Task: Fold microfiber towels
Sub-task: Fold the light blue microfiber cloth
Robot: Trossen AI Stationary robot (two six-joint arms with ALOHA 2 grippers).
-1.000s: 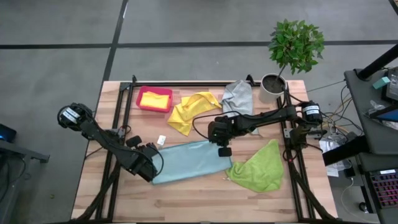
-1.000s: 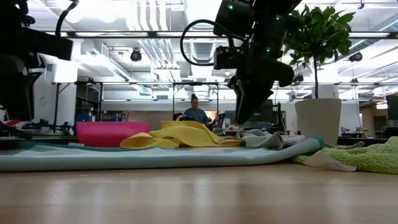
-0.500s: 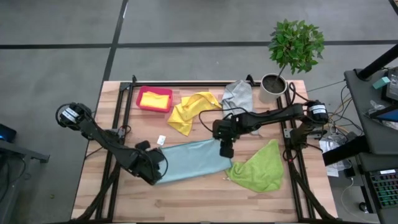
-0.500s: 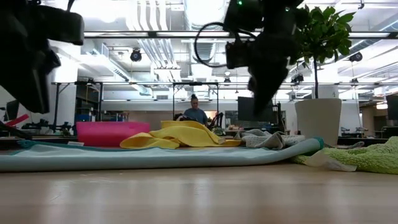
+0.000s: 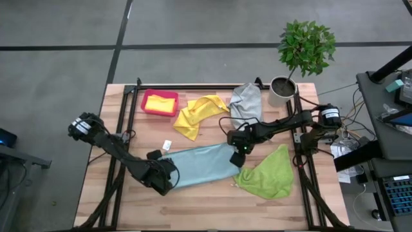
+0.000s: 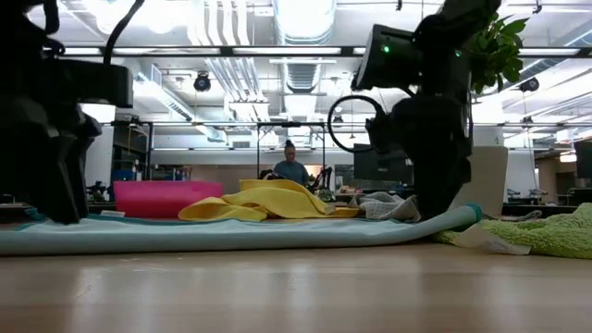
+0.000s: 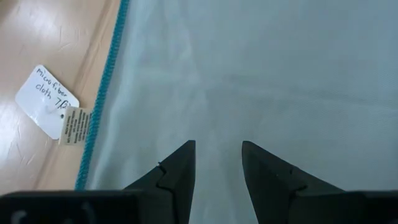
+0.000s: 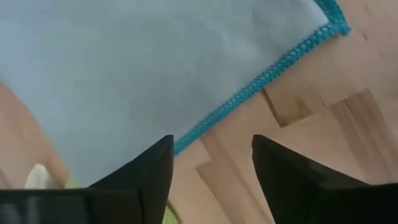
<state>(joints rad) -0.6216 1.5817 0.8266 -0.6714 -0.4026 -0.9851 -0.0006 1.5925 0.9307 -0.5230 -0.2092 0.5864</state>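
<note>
Step in hand: grasping the blue towel (image 5: 196,165), lying flat mid-worktop. Left tool (image 7: 216,163) and right tool (image 8: 210,163) sit over its left and right ends, fingers apart, nothing clamped. Next: close on both edges, then lift.

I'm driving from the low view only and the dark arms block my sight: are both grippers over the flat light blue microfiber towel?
Observer: Yes. The left gripper is over the light blue microfiber towel near its left end, jaws apart, nothing between them.
Operator: And the right one?
Observer: The right gripper hangs open over the towel's teal-stitched edge at a corner, above bare wooden table.
Operator: Anything loose nearby?
Observer: A small white handwritten tag lies on the wood beside the towel's edge.
</note>
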